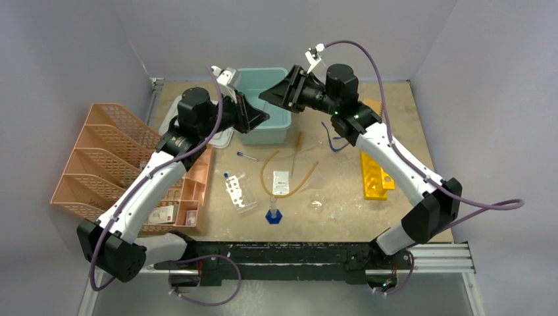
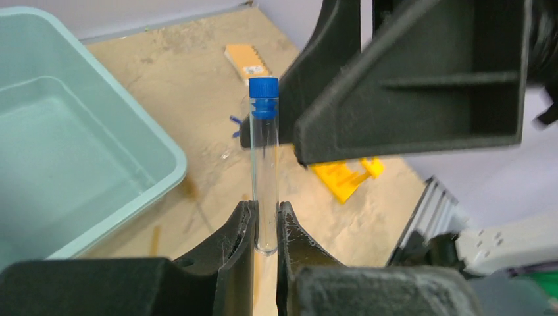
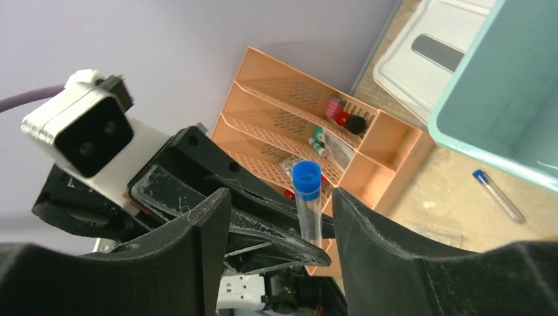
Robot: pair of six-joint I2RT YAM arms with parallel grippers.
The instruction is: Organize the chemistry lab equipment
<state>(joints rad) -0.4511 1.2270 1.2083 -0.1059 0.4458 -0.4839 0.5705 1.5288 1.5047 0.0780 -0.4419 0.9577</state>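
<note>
My left gripper [image 2: 266,214] is shut on the lower end of a clear blue-capped tube [image 2: 265,164] and holds it upright in the air beside the teal bin [image 2: 99,171]. My right gripper [image 3: 281,197] is open and faces the left one, and the same tube [image 3: 308,204] stands between its jaws, touching neither. In the top view both grippers, the left [image 1: 263,117] and the right [image 1: 263,94], meet over the bin. On the table lie another blue-capped tube [image 1: 247,156], amber tubing [image 1: 289,172], a white packet [image 1: 281,182], a blue-based cylinder [image 1: 273,212] and a glass dish [image 1: 317,201].
Peach organizer trays [image 1: 99,158] stand at the left, with small items in them. A yellow rack [image 1: 375,176] lies at the right. A clear tube holder [image 1: 238,191] lies left of the packet. A white lid [image 1: 172,118] sits behind the trays.
</note>
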